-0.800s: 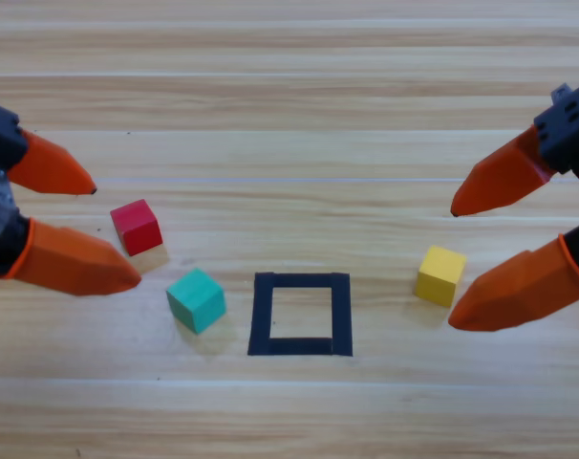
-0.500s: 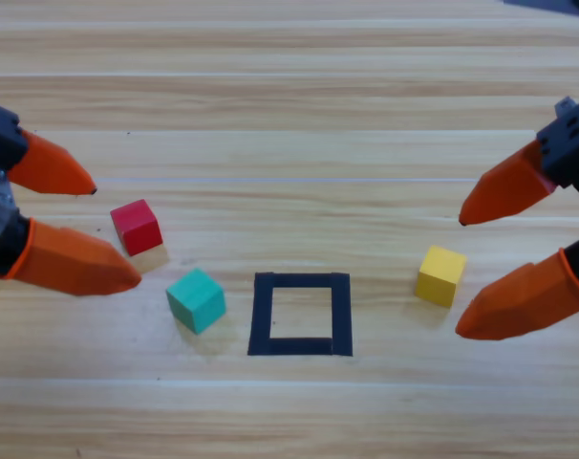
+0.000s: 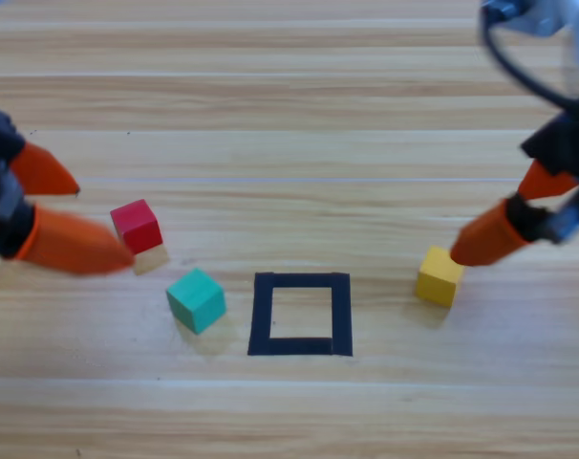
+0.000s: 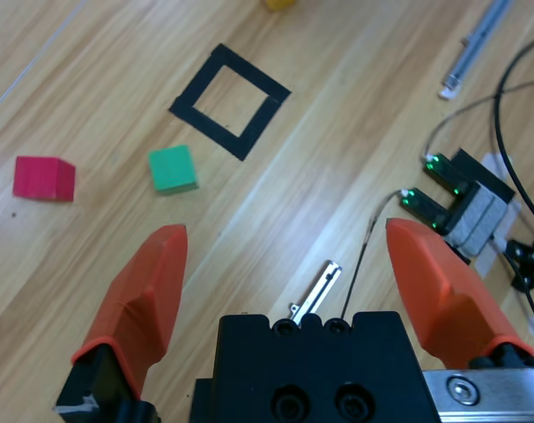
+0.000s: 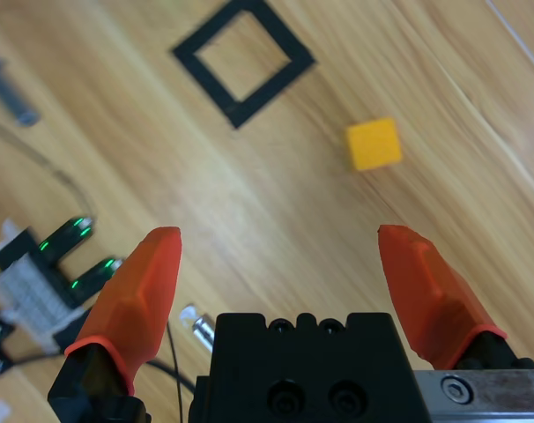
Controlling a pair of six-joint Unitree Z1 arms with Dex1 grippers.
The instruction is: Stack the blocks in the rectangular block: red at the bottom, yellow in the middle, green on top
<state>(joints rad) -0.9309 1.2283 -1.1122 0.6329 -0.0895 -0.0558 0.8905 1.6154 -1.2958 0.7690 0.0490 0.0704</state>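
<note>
While both sets of orange jaws stand wide apart and hold nothing, the three cubes lie loose on the wooden table (image 3: 299,115).

Nearest the left gripper (image 3: 89,225), at the left edge of the high view, is the red cube (image 3: 137,227); it sits just beyond the tip of the lower jaw, close enough that I cannot tell whether they touch. In the left wrist view that cube (image 4: 44,178) lies ahead of the gripper (image 4: 289,264) and off to its left side. A little farther out from these jaws is the green cube (image 3: 196,299), apart from the red one. Farther still is the rectangular block (image 3: 301,314), a black tape outline with bare wood inside and no cube in it.

Nearest the right gripper (image 3: 490,215), at the right edge, is the yellow cube (image 3: 439,276), just below the tip of the lower jaw. The right wrist view shows that cube (image 5: 374,144) ahead of the gripper (image 5: 280,256), toward its right jaw and outside the gap. The tape outline lies beyond it.
</note>
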